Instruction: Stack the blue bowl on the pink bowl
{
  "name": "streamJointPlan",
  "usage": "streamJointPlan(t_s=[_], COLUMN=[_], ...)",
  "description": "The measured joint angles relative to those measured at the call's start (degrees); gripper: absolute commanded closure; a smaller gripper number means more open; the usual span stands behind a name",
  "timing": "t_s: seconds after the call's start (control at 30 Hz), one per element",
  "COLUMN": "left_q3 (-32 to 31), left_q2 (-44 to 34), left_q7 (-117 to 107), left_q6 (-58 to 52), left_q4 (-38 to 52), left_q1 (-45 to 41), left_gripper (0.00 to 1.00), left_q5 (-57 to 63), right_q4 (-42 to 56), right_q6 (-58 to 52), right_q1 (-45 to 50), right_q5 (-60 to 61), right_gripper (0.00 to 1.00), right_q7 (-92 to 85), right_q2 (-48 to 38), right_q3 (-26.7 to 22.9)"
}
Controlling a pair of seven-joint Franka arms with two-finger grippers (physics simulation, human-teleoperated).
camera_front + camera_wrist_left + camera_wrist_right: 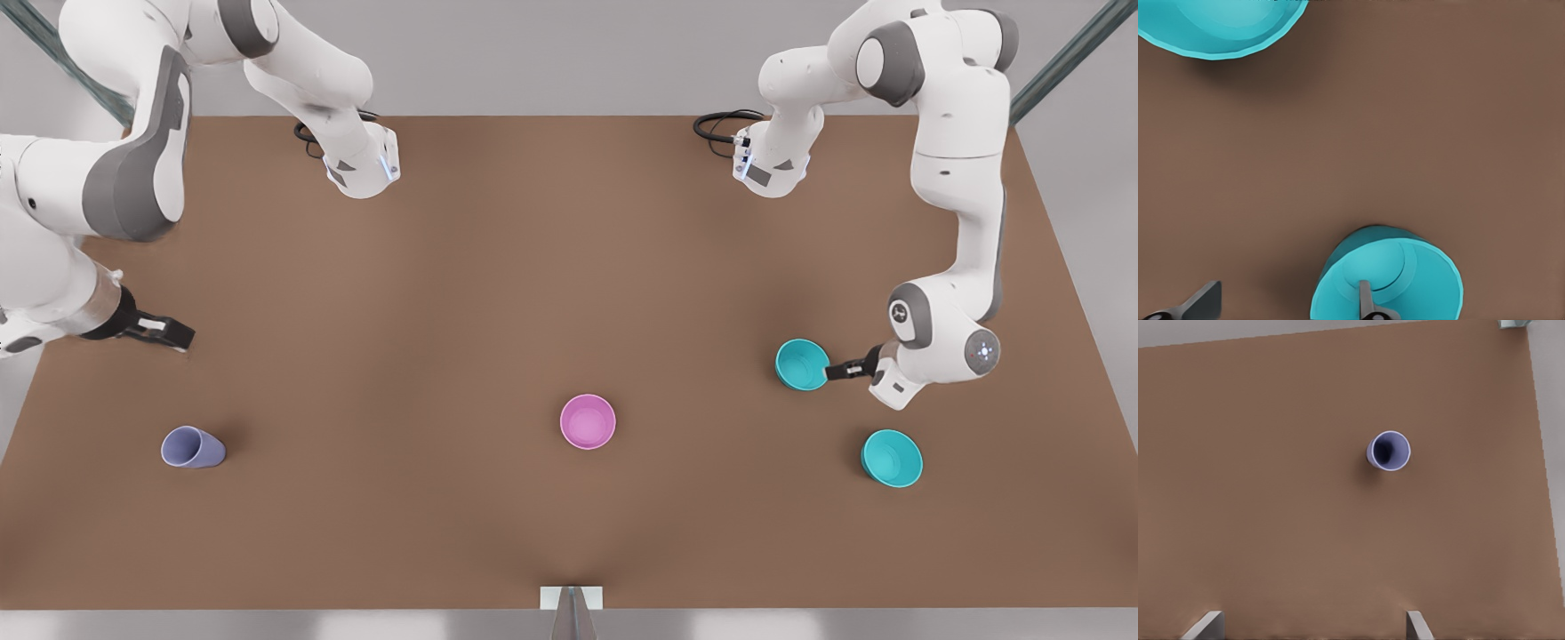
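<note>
The blue bowl, teal and glossy, sits at the front view's right. My left gripper is open at its rim, with one finger inside the bowl and the other finger outside over the table. The pink bowl stands upright near the table's middle front, well apart from the blue bowl. My right gripper waits open and holding nothing above the table at the front view's left.
A second teal bowl rests nearer the front right, close to the left arm. A lavender-blue cup stands at the front left. The brown table has bare room between the bowls.
</note>
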Motion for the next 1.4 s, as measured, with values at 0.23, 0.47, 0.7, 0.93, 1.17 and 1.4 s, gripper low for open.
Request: streamJointPlan(t_s=[0.23,0.47,0.7,0.93,1.17,1.4], left_q3=[-0.1,-0.1,-0.1,-0.7,-1.2,-2.7], left_q2=[1.8,1.8,1.8,1.3,15.9,24.7], left_q7=[1.8,3.1,3.4,0.9,-9.4,-21.3], left_q6=[2.9,1.2,-0.1,-4.5,-8.3,-9.4], left_q4=[-1.7,-1.5,-1.4,11.7,38.1,51.2], left_q1=[-1.3,-1.6,-1.6,-12.1,-27.8,-32.2], left_gripper=[0.0,0.79,0.79,0.79,0.79,0.79], left_q5=[-2.8,-3.1,-2.7,-3.3,-3.5,-3.7], right_q4=[-5.5,-5.5,-5.5,-5.5,-5.5,-5.5], right_q6=[-1.0,-0.3,0.0,0.3,0.8,1.2], right_q1=[-0.1,-0.7,-0.9,-0.9,-1.0,-1.0], right_q5=[0.1,1.1,1.5,1.5,1.8,2.3], right_gripper=[0.0,0.0,0.0,0.0,0.0,0.0], right_q7=[-7.5,-12.3,-15.5,-17.7,-19.2,-20.2], right_q2=[0.6,2.3,3.3,3.6,3.6,3.6], right_q3=[-0.9,-0.9,-0.9,-0.9,-0.9,-0.9])
